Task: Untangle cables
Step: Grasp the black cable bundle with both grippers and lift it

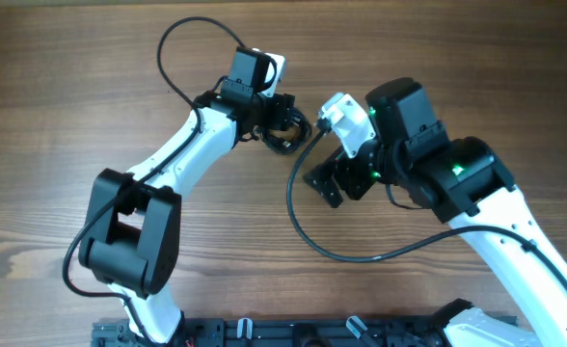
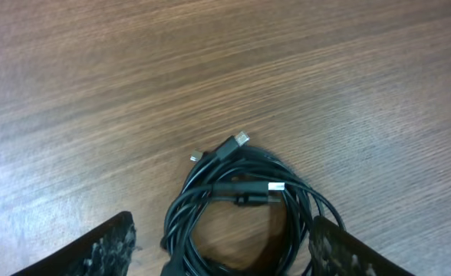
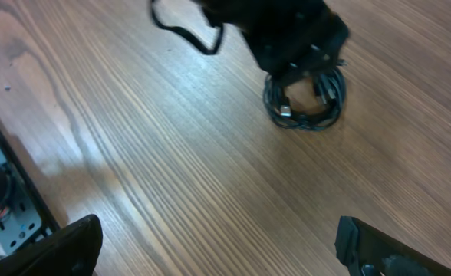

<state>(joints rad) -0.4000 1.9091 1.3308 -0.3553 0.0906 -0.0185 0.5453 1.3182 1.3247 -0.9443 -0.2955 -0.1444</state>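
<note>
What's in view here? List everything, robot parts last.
coil: one, black cable, on the table below the left gripper's fingers
plugs: three visible, silver-tipped, on the coil's far side in the left wrist view
table: one, brown wood
frame: one, black, along the table's near edge
arms: two, white and black
leads: black, one per arm; the right arm's loops over the table
left gripper: black, open, above the coil
right gripper: black, open, above bare table, apart from the coil
</note>
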